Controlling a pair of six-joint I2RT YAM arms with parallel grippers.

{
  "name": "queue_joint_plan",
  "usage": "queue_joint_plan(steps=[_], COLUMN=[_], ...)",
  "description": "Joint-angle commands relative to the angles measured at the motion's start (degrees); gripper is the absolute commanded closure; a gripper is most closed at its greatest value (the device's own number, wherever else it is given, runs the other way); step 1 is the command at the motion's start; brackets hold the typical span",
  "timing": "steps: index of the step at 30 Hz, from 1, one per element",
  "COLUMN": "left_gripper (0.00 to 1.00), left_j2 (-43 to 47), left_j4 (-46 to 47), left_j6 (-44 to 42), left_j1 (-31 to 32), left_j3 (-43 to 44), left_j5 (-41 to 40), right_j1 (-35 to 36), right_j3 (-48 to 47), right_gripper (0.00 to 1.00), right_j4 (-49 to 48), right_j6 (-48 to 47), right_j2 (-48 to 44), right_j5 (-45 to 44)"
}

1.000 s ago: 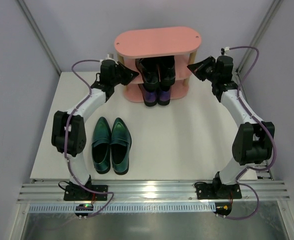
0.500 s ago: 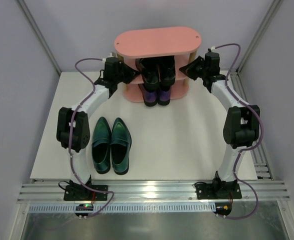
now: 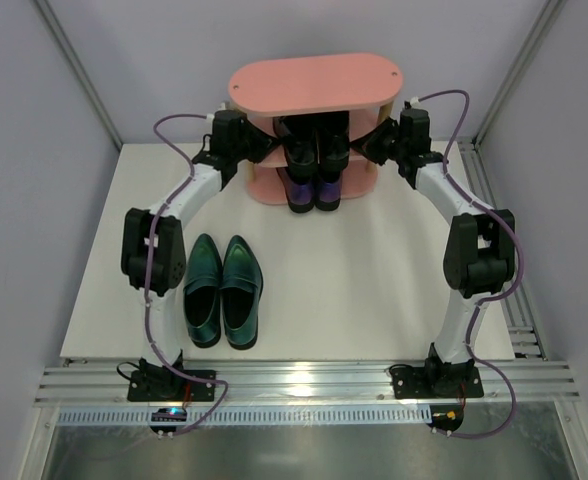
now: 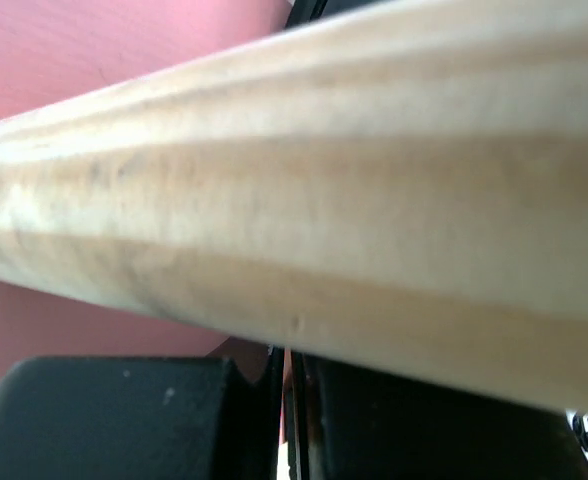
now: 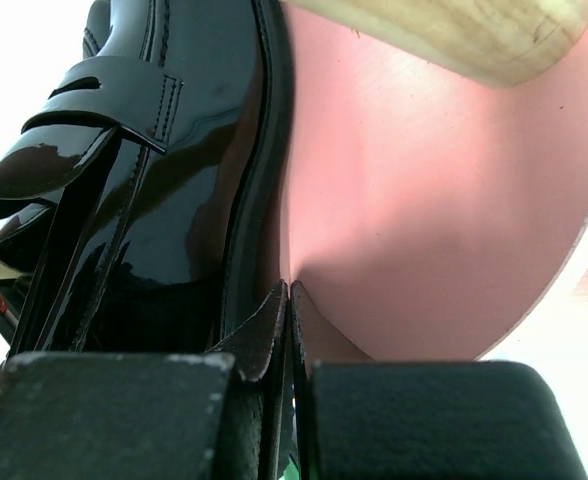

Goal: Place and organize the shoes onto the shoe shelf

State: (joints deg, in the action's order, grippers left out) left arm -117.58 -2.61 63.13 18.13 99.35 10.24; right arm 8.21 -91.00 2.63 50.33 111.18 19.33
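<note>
White worktop (image 3: pixel 374 270) bears teal shoes (image 3: pixel 240 290); left end effector (image 4: pixel 286 372) and right end effector (image 5: pixel 290 296) sit clenched at the shoe shelf (image 3: pixel 314 85).

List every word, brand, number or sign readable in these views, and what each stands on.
None: no text can be read in any view.
The shelf, black shoes, purple shoes and green shoes show no brand or label.
The small board with a green light at the near rail is too small to show any print.
</note>
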Motion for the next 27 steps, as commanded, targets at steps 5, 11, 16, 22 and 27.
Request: queue_joint_plan(steps=[5,11,16,22,27], left_gripper=[1.00,1.00,1.00,1.00,1.00], left_j2=[-3.09,-4.50,-4.77,-3.19,2.95], left_j4=[0.50,0.07,0.15,1.03,4.88], left_j6=[0.59,0.85,0.68,0.15,-2.48], left_j1=[0.50,0.50,0.42,-0.11,-1.34], left_j3=[4.71,6.20,6.12,4.63,-1.16], left_j5=[1.18,1.54,1.45,1.89,1.80], right_j1=[0.41,0.41,0.41,0.32,-0.38], right_j3=[1.62,2.05,2.41,4.25,7.15], right_gripper=[0.96,0.96,0.96,0.96,0.96], right_j4=[-1.23,-2.02,-1.84,-2.37,-3.94], right_j6=[-0.76,0.03,-0.32,-0.49,-0.58], right_j2=[-2.19,-2.19,-2.72,-4.12,-8.41], right_j5=[0.62,1.41,1.58,1.68,-0.17])
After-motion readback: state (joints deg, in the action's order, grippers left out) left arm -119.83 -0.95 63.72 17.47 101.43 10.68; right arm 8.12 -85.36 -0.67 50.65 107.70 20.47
